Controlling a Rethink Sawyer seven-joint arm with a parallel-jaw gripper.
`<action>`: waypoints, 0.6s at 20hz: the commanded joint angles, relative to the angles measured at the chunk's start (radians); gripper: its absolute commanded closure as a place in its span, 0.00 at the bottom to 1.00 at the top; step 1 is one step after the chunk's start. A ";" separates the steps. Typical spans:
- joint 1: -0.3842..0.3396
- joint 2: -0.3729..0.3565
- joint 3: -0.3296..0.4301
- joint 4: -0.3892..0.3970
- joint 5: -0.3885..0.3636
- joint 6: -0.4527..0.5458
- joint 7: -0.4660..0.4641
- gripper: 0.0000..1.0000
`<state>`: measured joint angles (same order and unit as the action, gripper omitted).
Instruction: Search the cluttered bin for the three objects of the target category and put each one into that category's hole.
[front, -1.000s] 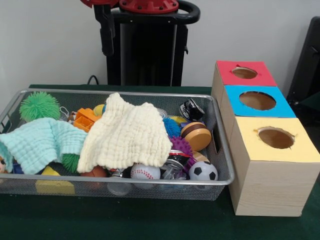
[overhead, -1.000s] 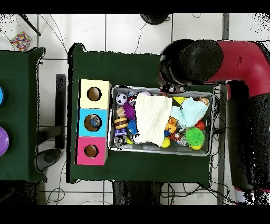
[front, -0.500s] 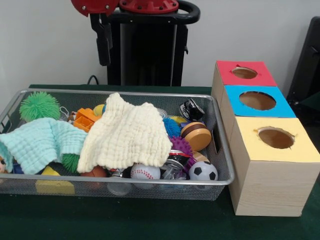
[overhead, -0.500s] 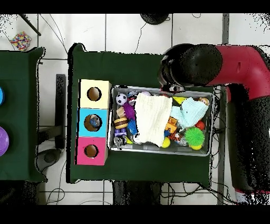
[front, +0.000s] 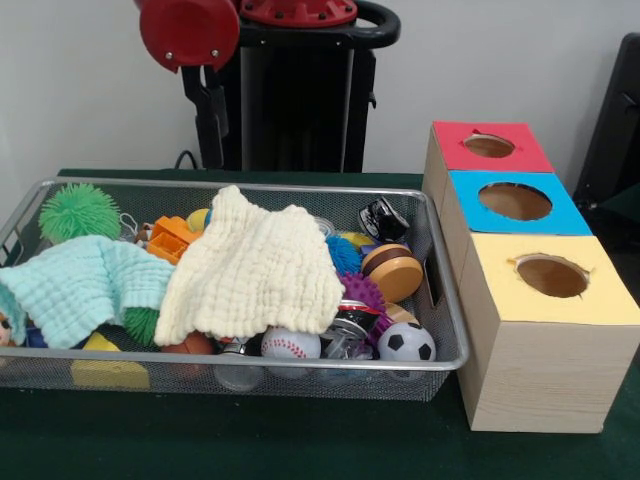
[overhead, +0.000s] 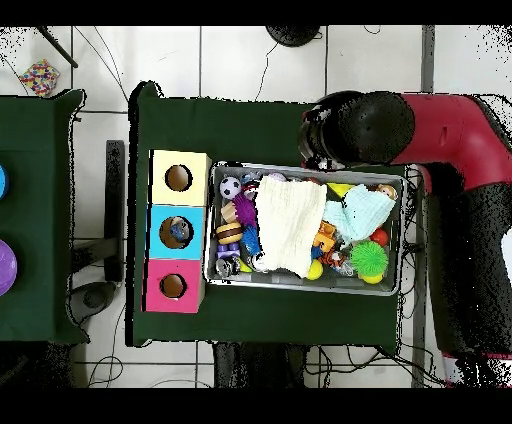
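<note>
Three boxes (front: 520, 300) stand in a row beside the wire bin (front: 442, 250), with red, blue and yellow tops and one round hole in each. They are well apart from the gripper (front: 212, 120), toward the picture's right in the front view.

Front view: the gripper hangs from the arm's red disc, above the bin's far rim and clear of everything in it. Whether it is open or closed cannot be told. Below it, nearer the camera, the cream cloth (front: 255, 265) lies draped over the middle of the pile. The mint cloth (front: 85, 285) lies beside it, farther from the boxes. A green spiky ball (front: 80, 210) sits low and off to the picture's left of the gripper. At the bin's box end lie a soccer ball (front: 406, 343), a baseball (front: 290, 344), a purple spiky ball (front: 365, 292) and a wooden disc (front: 393, 272). A small black item (front: 383, 218) bears white marks too small to read.

Overhead view: the arm (overhead: 450, 120) has a black head that covers the gripper. This view looks straight down the holes. Something pale shows in the blue box's hole (overhead: 178, 232), but what it is cannot be told. Also seen only here is a second green table (overhead: 30, 200), well apart from the bin.
</note>
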<state>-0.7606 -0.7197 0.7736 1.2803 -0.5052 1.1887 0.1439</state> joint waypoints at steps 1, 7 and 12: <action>0.023 0.063 -0.084 0.094 0.011 -0.038 0.207 0.00; 0.075 0.059 -0.109 0.053 0.008 -0.046 0.257 0.00; 0.121 0.092 -0.153 0.071 -0.003 -0.150 0.345 0.00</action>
<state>-0.6793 -0.6882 0.7037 1.2801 -0.5048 1.1429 0.1550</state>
